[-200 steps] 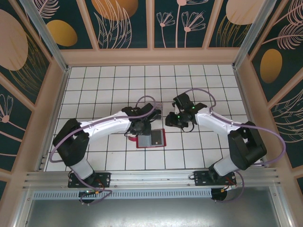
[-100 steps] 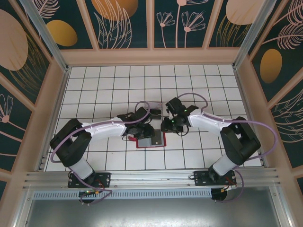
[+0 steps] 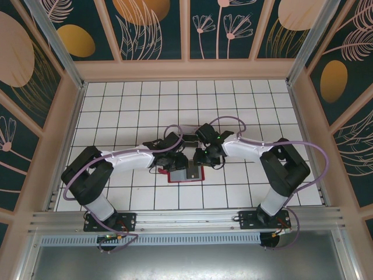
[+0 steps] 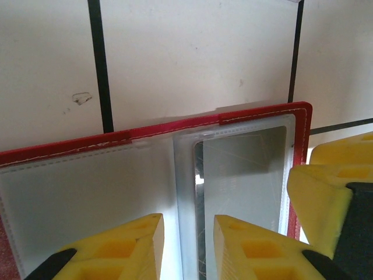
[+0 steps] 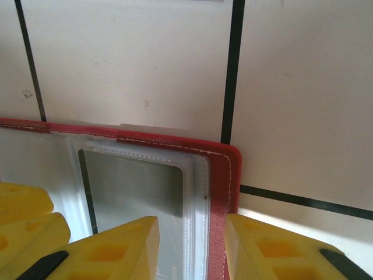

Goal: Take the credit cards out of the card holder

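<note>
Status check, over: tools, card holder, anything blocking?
Left tool open over card holder middle seam; right tool open astride its right edge. Holder open, flat; card inside pocket. Tools crowd each other.

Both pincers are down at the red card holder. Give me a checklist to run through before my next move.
1. Card holder open and flat on the tiled table: ok.
2. Left pincer jaws apart, astride the holder's centre fold: ok.
3. Right pincer jaws apart, astride the holder's red outer edge: ok.
4. Either pincer gripping a card: not ok; the grey card lies inside its clear pocket.
5. Clearance between the two pincers: cannot tell; they sit very close together over the holder.
</note>
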### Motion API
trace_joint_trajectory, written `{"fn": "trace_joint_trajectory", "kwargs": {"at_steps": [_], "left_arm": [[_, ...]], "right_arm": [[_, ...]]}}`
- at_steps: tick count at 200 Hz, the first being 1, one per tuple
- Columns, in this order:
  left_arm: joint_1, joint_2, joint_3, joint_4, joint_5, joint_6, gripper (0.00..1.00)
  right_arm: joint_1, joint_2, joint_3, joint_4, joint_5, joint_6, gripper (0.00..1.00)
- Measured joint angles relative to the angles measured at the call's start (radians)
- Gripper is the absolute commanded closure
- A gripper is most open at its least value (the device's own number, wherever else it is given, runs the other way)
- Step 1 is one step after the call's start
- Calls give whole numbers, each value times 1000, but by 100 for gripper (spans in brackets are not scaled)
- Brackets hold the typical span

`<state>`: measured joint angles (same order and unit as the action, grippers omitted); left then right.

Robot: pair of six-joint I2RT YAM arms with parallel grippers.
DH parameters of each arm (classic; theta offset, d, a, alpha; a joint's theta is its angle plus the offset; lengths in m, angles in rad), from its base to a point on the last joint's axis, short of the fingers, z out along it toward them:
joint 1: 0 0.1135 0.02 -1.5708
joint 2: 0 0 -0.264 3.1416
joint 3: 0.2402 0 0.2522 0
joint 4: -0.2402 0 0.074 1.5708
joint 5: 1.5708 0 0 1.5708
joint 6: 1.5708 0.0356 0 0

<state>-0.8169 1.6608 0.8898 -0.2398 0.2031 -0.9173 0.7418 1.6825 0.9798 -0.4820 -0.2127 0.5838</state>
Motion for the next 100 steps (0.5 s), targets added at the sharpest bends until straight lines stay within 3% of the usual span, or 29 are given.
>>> {"fn": "trace_joint_trajectory", "kwargs": {"at_steps": [100], "left_arm": [[0, 54, 24, -19, -1, 28, 70]], "right_arm": [[5, 23, 0, -8, 13, 0, 68]]}}
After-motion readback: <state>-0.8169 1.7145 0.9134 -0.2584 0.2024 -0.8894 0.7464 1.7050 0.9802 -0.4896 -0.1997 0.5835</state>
